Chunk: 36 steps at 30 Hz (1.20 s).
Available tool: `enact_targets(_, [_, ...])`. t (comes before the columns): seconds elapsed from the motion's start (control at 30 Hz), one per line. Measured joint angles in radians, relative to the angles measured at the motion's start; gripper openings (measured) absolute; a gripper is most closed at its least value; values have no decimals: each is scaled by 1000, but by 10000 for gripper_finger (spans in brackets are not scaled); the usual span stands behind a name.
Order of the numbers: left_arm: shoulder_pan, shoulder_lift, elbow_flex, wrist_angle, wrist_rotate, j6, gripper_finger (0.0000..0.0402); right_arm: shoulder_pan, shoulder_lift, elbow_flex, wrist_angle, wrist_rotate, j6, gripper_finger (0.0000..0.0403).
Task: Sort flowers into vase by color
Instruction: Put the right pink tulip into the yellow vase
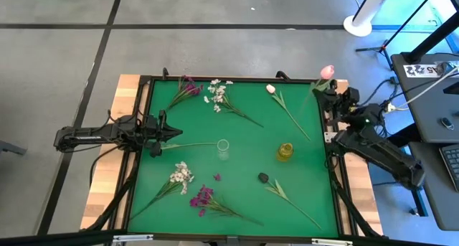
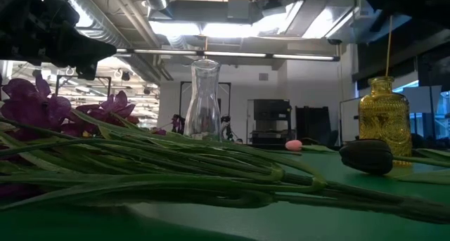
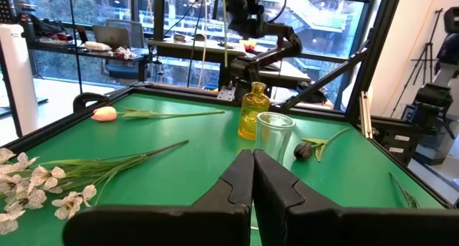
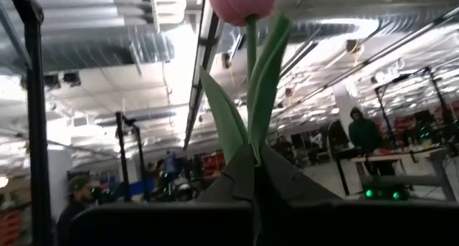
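Green felt mat [image 1: 244, 160] inside a dark raised frame, wood table edges showing on both short sides, grey floor all round; my two arms sit at opposite ends.

My right gripper [image 1: 331, 88] is up at the far right corner of the mat, over the frame; its fingers [image 4: 237, 178] are pinched together on the stem of a pink tulip [image 4: 240, 2], bud standing above the fingertips, long leaf rising beside the stem; in the high view that bud [image 1: 327, 71] sits past the mat's far edge. Just inward, the amber vase [image 1: 285, 151] stands on the right half, open felt all about it.

My left gripper [image 1: 172, 135] is at the left edge, midway along, pointing inward; fingers [image 3: 251, 181] pressed together, nothing between them. One green stem [image 1: 190, 145] lies on the felt just ahead of it, running toward the clear glass vase [image 1: 223, 149] near centre.

Outward from there: magenta spray [image 1: 188, 84] and white blossoms [image 1: 219, 94] by the far edge; a second tulip [image 1: 271, 89] right of them, stem slanting toward the amber vase. Near edge: white cluster [image 1: 182, 176], second magenta spray [image 1: 203, 197], dark bud [image 1: 264, 178] with its stem trailing to the near right corner.

Widest bare felt lies around the middle, between the two vases.
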Motion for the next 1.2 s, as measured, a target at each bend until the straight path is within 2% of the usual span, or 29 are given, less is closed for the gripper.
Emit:
enact_targets(0.23, [0,0,0,0,0,0,0,241,273,141,0,120,-161,0])
enact_targets(0.37, [0,0,0,0,0,0,0,379,446,237,-4,129,-185,0])
enact_targets(0.5, [0,0,0,0,0,0,0,513,546,305,4,135,-240,0])
enact_targets(0.6, [0,0,0,0,0,0,0,616,581,307,-37,199,-266,0])
enact_targets(0.67, [0,0,0,0,0,0,0,685,579,303,-86,290,-313,0])
enact_targets(0.77, [0,0,0,0,0,0,0,800,544,274,-127,492,-394,0])
enact_targets(0.87, [0,0,0,0,0,0,0,897,484,242,-123,615,-461,0])
enact_targets(0.93, [0,0,0,0,0,0,0,950,412,215,-116,668,-509,0])
enact_targets(1.03, [0,0,0,0,0,0,0,1006,305,167,-22,686,-582,0])
enact_targets(1.2, [0,0,0,0,0,0,0,1019,184,93,-31,744,-616,0])
